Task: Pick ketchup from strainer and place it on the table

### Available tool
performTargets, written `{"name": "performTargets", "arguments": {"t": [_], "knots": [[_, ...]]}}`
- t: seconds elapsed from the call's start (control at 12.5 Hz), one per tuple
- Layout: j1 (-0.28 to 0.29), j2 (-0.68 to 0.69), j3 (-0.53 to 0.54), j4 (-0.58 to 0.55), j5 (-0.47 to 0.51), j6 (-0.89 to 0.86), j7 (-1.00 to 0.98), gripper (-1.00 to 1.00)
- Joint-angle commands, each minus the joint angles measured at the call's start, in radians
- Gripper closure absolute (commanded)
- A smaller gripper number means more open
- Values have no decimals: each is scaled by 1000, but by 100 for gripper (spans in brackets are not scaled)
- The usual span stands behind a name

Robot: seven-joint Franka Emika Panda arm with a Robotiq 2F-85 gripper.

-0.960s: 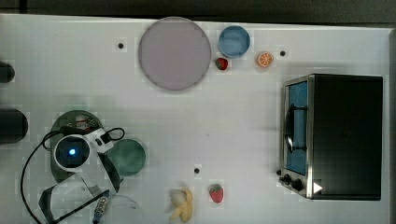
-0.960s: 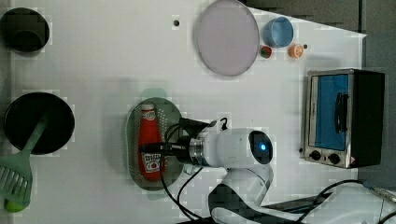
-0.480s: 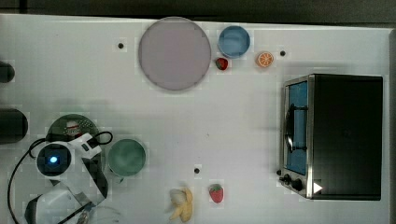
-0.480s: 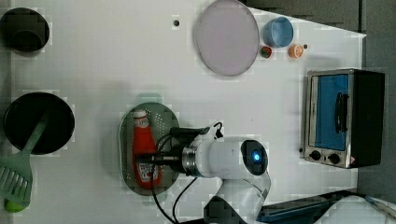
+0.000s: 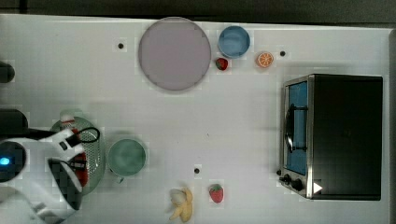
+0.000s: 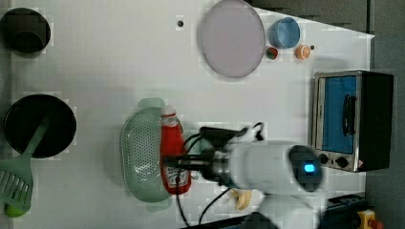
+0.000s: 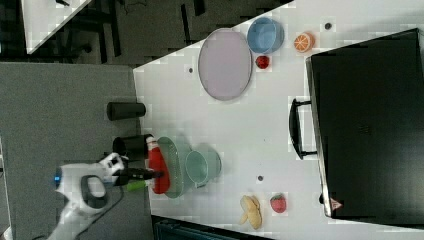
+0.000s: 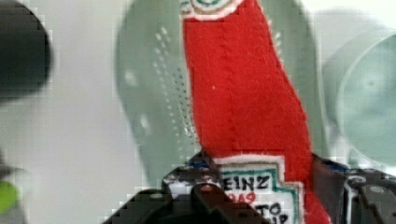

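So the ketchup (image 6: 175,151) is held lengthwise above the strainer (image 6: 141,152), cap toward the left view's top, along the strainer's side that faces the arm. The gripper (image 6: 177,167) comes in from the left view's right and sits at the bottle's label end; in the wrist view the ketchup (image 8: 245,107) runs right between the fingers (image 8: 184,179), which sit against either side of the label, so it's clamped on the bottle at about bottle width. The bottle is lifted off the strainer (image 8: 154,102) floor (the right view shows the ketchup (image 7: 156,167) at the strainer's (image 7: 175,167) rim on the arm side, with the gripper (image 7: 150,174) on it). In the top view the arm covers most of the bottle, just a bit of red ketchup (image 5: 82,169) peeking out over the strainer (image 5: 95,149). A green cup (image 5: 127,157) stands just beside the strainer on the top view's right. Elsewhere on the table (image 5: 233,121): a lilac plate (image 5: 174,53), a blue bowl (image 5: 234,41), a strawberry (image 5: 222,64) between them, an orange slice (image 5: 265,59), a toaster oven (image 5: 331,136), a banana (image 5: 182,204) and another strawberry (image 5: 215,192). In the left view, a black pan (image 6: 57,125) holding a green spatula (image 6: 19,179) sits well apart on the strainer's other side.
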Motion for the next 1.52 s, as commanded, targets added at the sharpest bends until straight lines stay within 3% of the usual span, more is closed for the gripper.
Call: {"name": "performTargets", "arguments": {"t": [0.08,0.48,0.88,1.2,1.52], "knots": [[-71,-68,-58,130,18,-151,20,-18],[-125,-116,-254,200,2,-280,-208,-18],[-142,-120,-467,182,-133,-286,-412,-18],[-143,-120,-557,69,-133,-251,-433,-18],[-143,-108,-598,-94,-133,-33,-433,-18]]}}
